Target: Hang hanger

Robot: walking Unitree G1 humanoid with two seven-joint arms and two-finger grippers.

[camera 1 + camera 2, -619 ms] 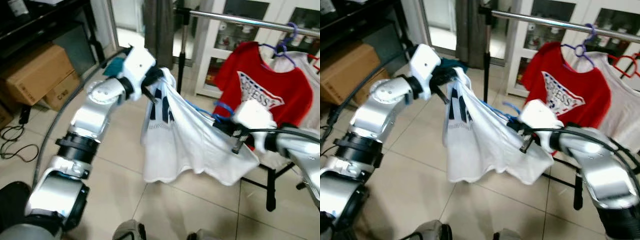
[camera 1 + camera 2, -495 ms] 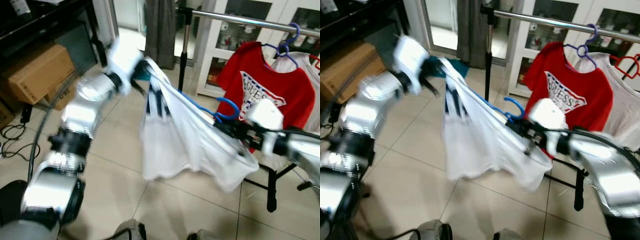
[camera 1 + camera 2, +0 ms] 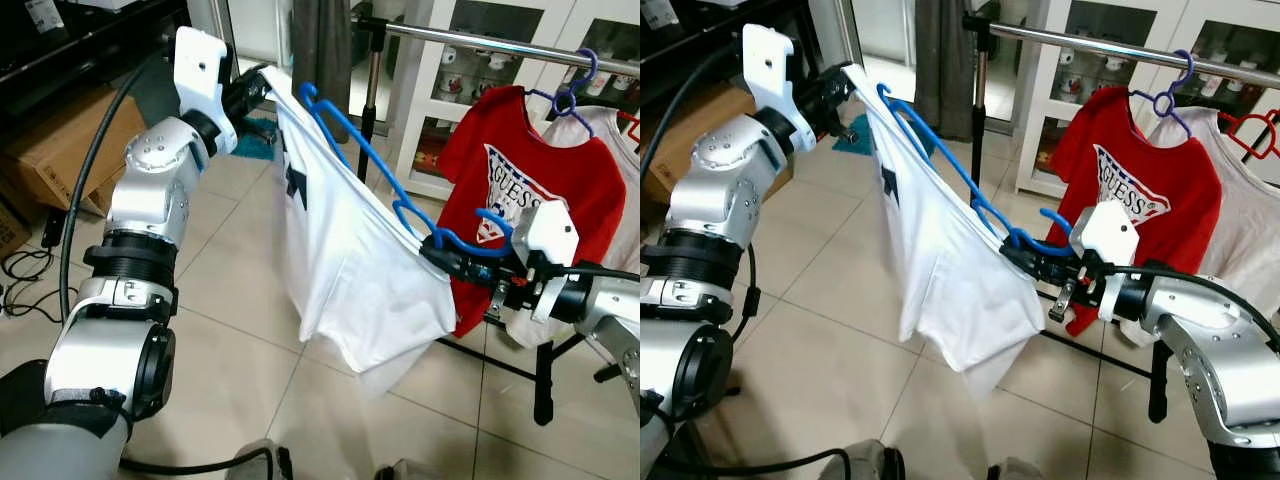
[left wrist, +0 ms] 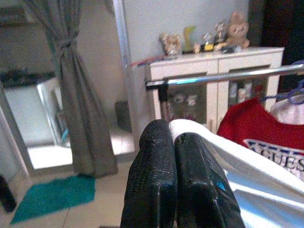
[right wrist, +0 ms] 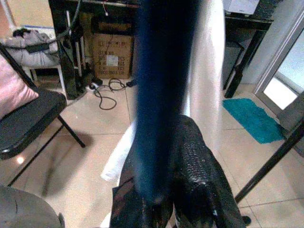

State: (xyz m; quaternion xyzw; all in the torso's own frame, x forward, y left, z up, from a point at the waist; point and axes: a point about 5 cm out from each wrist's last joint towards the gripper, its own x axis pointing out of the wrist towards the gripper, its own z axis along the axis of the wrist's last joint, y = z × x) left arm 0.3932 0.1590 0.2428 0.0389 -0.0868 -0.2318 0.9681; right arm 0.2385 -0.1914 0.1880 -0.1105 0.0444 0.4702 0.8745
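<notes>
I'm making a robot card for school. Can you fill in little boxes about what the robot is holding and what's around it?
left gripper: raised, pinching one end of the white T-shirt
right gripper: clamped on the blue hanger
shirt: stretched between both grippers, hanging down
hanger: only partly inside the shirt, not on the rail
rail: metal, behind
already hung: red T-shirt on a purple hanger
floor: pale tiles, teal mat

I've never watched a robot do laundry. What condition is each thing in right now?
white T-shirt: stretched between both grippers
blue hanger: only partly inside shirt, off the rail
left gripper: shut on shirt
right gripper: shut on hanger
red T-shirt: hung on rail
</notes>
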